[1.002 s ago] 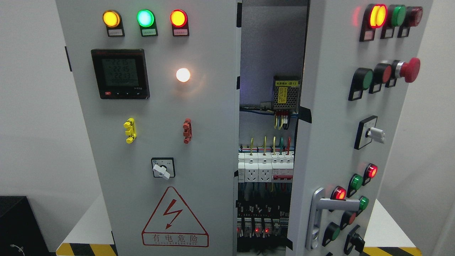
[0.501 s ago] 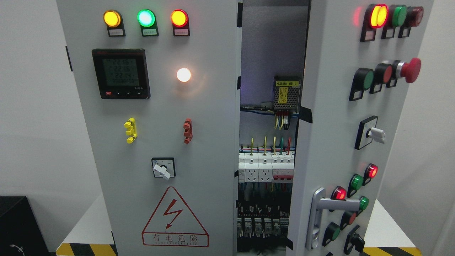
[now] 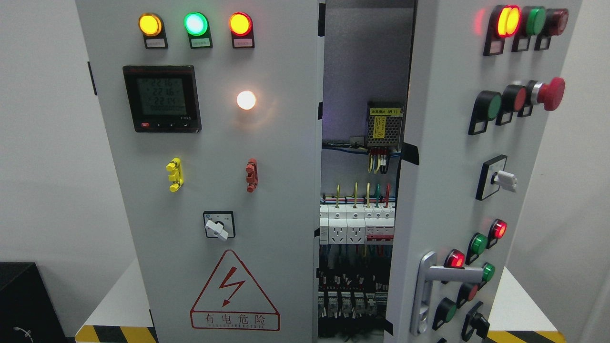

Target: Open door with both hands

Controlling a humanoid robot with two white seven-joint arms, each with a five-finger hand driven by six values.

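Nothing shifted since the earlier frames but small lamps: red points low inside the cabinet, lit a second ago, now dark; meter digits flickering. Neither hand in view, so no telling whether fingers spread or curled.

Right door [image 3: 443, 157] swung partly outward, hinged at the right, free edge toward the camera; silver lever handle [image 3: 441, 281] low on its face, horizontal. Red mushroom button [image 3: 550, 94] jutting from its upper part, red and green pilot lamps clustered near the handle. Left door [image 3: 209, 190] shut flush, carrying amber, green and red lamps along the top, a black digital meter [image 3: 162, 98], a glowing white lamp [image 3: 246, 100], a rotary switch [image 3: 218, 225] and a red-bordered lightning warning triangle [image 3: 233, 293].

Between the doors, a dim interior: perforated power supply [image 3: 384, 126] up high, white breakers and sockets [image 3: 356, 225] on a rail beneath, dark wiring below.

Grey cabinet standing on a white bench [image 3: 114, 305], yellow-and-black hazard tape [image 3: 114, 334] along the front edge. Plain pale walls on both sides; black box [image 3: 24, 305] at lower left.
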